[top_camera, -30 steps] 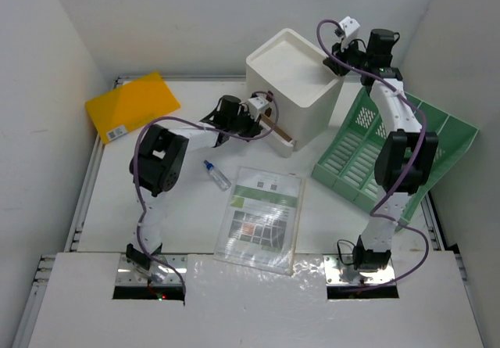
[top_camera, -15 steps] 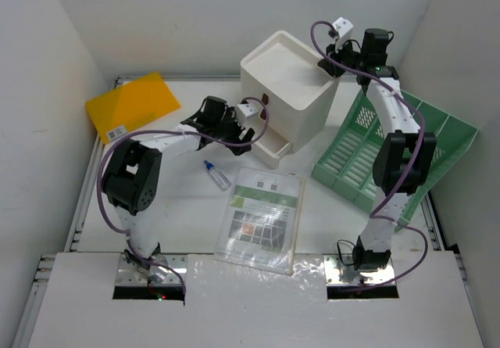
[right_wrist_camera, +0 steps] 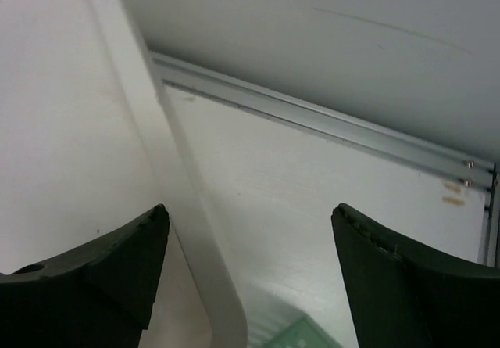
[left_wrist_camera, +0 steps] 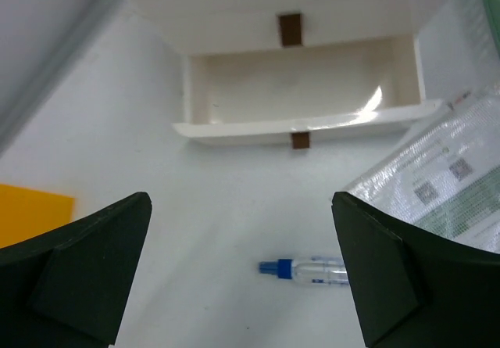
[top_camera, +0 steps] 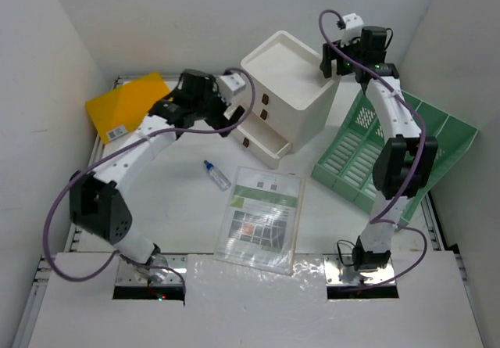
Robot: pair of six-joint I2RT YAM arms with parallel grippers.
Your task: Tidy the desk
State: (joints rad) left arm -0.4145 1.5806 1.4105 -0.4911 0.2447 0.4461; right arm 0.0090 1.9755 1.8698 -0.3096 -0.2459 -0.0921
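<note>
1. Beneath both arms, the tabletop [top_camera: 180,207] lies flat and white. It fills the floor of the walled cell, from the arm bases to a grey rail [top_camera: 195,77] at the far edge.
2. Its long axis runs left to right in the top view, parallel to the line of the two bases.
3. The left hand [left_wrist_camera: 241,231] hangs above the far-left part of the tabletop. Its fingers are spread wide with nothing between them.
4. The right hand [right_wrist_camera: 250,238] is up at the far right, over the back corner of the drawer box [top_camera: 285,90]. It is released too, and the box's rim runs between its fingers.
5. The box stands at far centre, with its bottom drawer [top_camera: 262,145] open towards the left arm.
6. On the tabletop in front of the drawer lie a small blue-capped bottle [top_camera: 217,174] and a plastic-wrapped sheet [top_camera: 262,219].
7. A yellow folder [top_camera: 129,105] lies in the far-left corner, and a green tray [top_camera: 391,148] sits tilted at the right.
</note>
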